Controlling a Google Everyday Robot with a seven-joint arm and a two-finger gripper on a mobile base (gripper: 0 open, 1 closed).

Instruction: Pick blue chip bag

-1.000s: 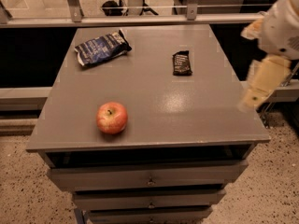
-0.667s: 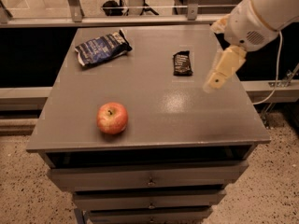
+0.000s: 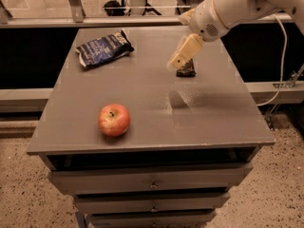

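Note:
The blue chip bag (image 3: 104, 48) is a crinkled navy foil bag with white lettering. It lies flat at the far left of the grey table (image 3: 142, 122). My gripper (image 3: 174, 64) hangs above the table's middle right, well to the right of the bag and apart from it. It holds nothing. The white arm comes in from the upper right and partly covers a small black snack packet (image 3: 186, 71).
A red apple (image 3: 114, 120) sits near the table's front left. Drawers run below the table front. A railing and glass panels stand behind the far edge. A cable hangs at the right side.
The arm has swung left from beyond the table's right edge to over the middle right, now in front of the black packet. The bag and apple have not moved.

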